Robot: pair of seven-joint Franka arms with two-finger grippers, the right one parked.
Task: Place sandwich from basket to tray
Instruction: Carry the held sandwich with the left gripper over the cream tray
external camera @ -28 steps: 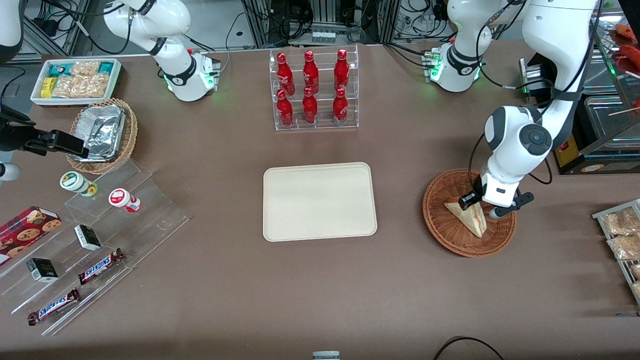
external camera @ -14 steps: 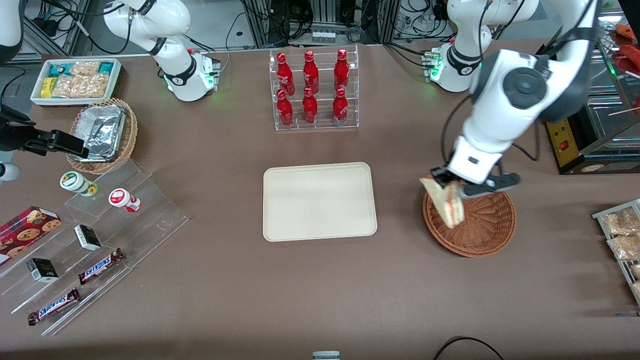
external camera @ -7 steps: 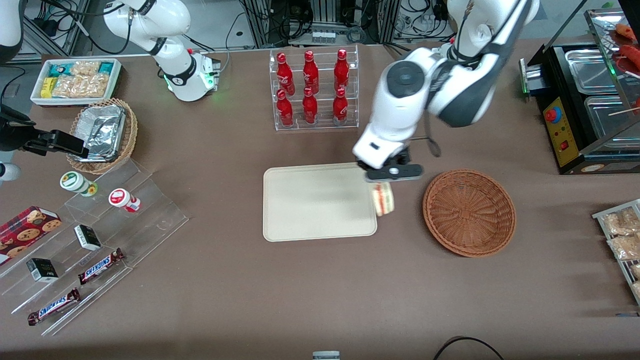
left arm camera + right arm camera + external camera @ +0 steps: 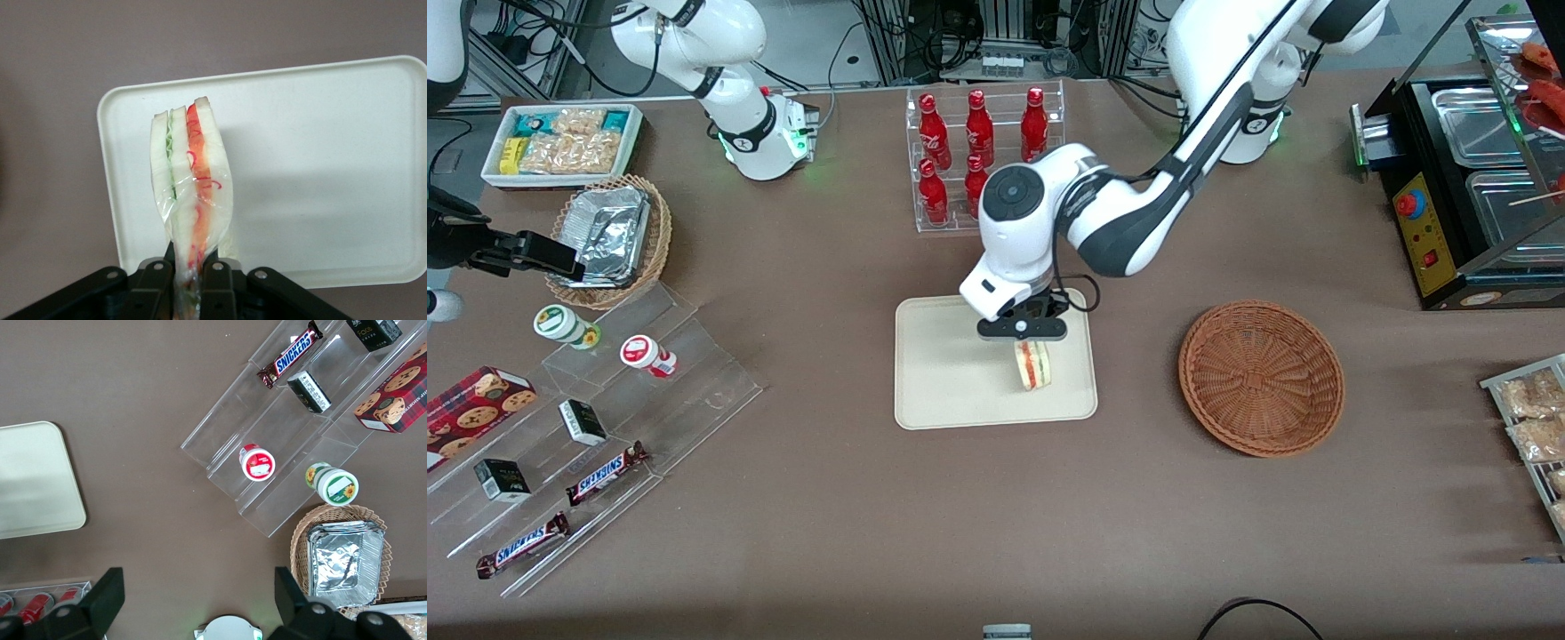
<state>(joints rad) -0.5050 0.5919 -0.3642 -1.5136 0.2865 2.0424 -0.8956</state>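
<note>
My left gripper is shut on the sandwich, a clear-wrapped white wedge with red-orange and green filling. It hangs edge-up just above the cream tray, over the part of the tray nearest the basket. In the left wrist view the black fingers pinch the wedge's narrow end, and the sandwich stands over the tray. The reddish-brown wicker basket sits bare on the table toward the working arm's end.
A clear rack of red bottles stands farther from the front camera than the tray, partly covered by the arm. A foil-lined tan basket, a white snack bin and clear steps with snacks lie toward the parked arm's end.
The gripper closed on the sandwich in the basket, lifted it out and carried it sideways over the table to above the tray. The basket is left without it.
</note>
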